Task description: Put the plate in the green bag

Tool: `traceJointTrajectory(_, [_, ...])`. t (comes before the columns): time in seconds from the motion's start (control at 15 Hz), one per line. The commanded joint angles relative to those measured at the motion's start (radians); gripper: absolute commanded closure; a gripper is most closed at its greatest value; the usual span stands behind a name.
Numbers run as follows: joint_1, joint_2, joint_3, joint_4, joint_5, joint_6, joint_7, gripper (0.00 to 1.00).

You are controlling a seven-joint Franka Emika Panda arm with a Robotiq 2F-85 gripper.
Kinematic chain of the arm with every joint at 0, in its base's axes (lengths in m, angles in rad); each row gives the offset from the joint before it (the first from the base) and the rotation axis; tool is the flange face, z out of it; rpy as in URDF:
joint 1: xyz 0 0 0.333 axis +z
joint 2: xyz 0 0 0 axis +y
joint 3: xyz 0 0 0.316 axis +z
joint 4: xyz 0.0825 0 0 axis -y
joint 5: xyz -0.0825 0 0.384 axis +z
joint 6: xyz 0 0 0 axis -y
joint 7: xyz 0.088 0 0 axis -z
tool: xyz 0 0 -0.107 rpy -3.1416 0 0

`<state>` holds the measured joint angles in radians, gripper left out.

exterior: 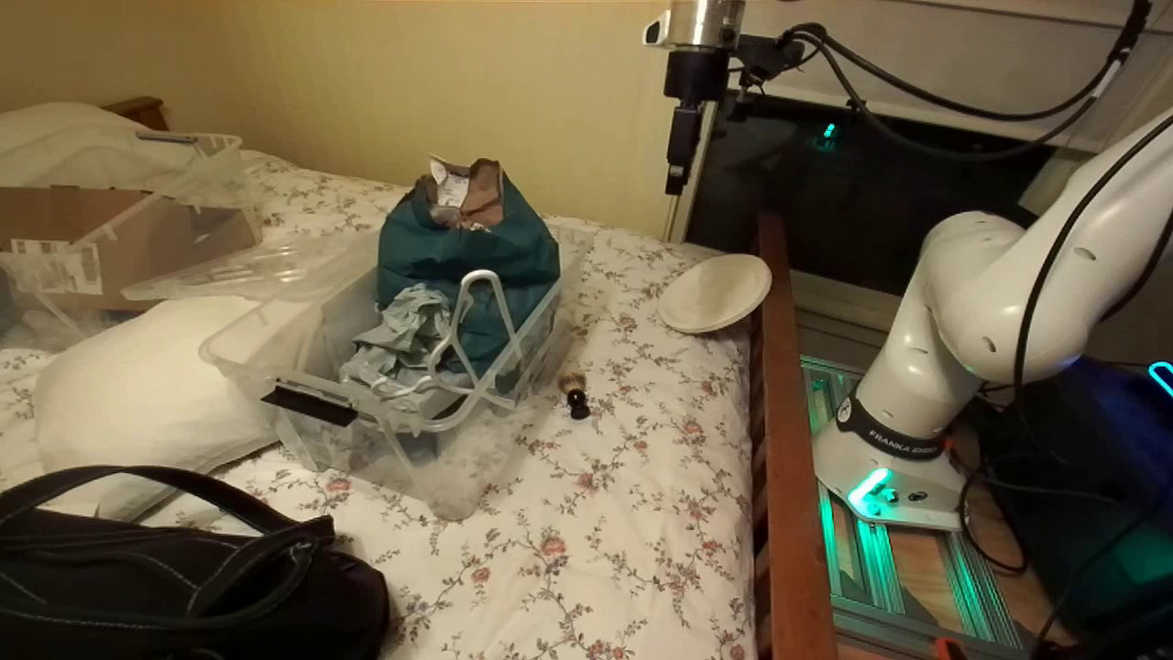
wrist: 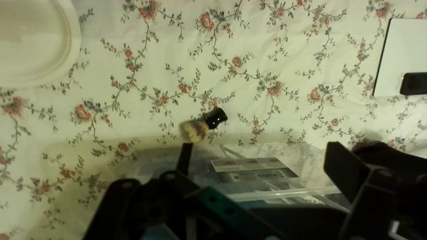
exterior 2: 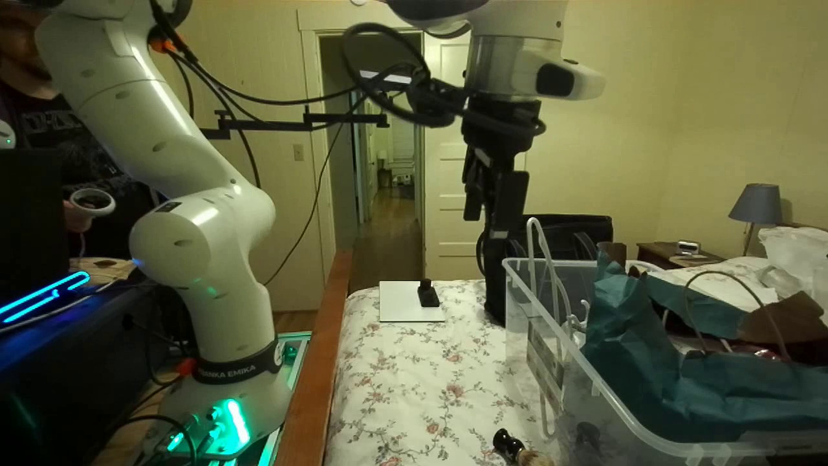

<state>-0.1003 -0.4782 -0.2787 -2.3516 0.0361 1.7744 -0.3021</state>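
The white plate (exterior: 715, 293) lies on the flowered bedspread beside the wooden bed rail in an exterior view. Part of it shows at the top left of the wrist view (wrist: 31, 40). The dark teal-green bag (exterior: 467, 252) stands in a clear bin, with brown paper at its top; it also shows in an exterior view (exterior 2: 637, 330). My gripper (wrist: 260, 146) is open and empty, its fingers apart. It points down, high above the bed, in both exterior views (exterior: 676, 179) (exterior 2: 490, 223). In the wrist view the plate lies off to the left of the fingers.
The clear bin (exterior: 302, 417) also holds crumpled paper (exterior: 403, 335) and a white hanger (exterior: 455, 321). A shaving brush (wrist: 213, 118) lies beside it. A white board (wrist: 400, 50) lies on the bed. A black bag (exterior: 183, 587), a white pillow (exterior: 156, 385) and the wooden rail (exterior: 779, 440) are around.
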Motion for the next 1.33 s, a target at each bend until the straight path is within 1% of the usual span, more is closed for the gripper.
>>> traceJointTrajectory(0.0, [-0.121,-0.149,-0.029,-0.156,-0.011,-0.008,0.076,0.00])
traceJointTrajectory(0.13, [-0.198,-0.212,-0.065,-0.214,-0.017,-0.009,0.088,0.00])
traceJointTrajectory(0.33, [-0.328,-0.272,-0.168,-0.291,-0.036,0.013,0.060,0.00])
traceJointTrajectory(0.47, [-0.421,-0.299,-0.231,-0.344,-0.063,0.048,0.062,0.00])
traceJointTrajectory(0.6, [-0.513,-0.302,-0.300,-0.394,-0.097,0.124,0.054,0.00])
traceJointTrajectory(0.73, [-0.592,-0.256,-0.367,-0.432,-0.124,0.244,0.044,0.00])
traceJointTrajectory(0.8, [-0.545,-0.257,-0.323,-0.381,-0.090,0.158,0.042,0.00])
traceJointTrajectory(0.87, [-0.580,-0.253,-0.348,-0.405,-0.097,0.198,0.033,0.00])
traceJointTrajectory(0.93, [-0.598,-0.251,-0.362,-0.417,-0.098,0.217,0.026,0.00])
traceJointTrajectory(1.27, [-0.600,-0.250,-0.361,-0.420,-0.098,0.225,0.027,0.00])
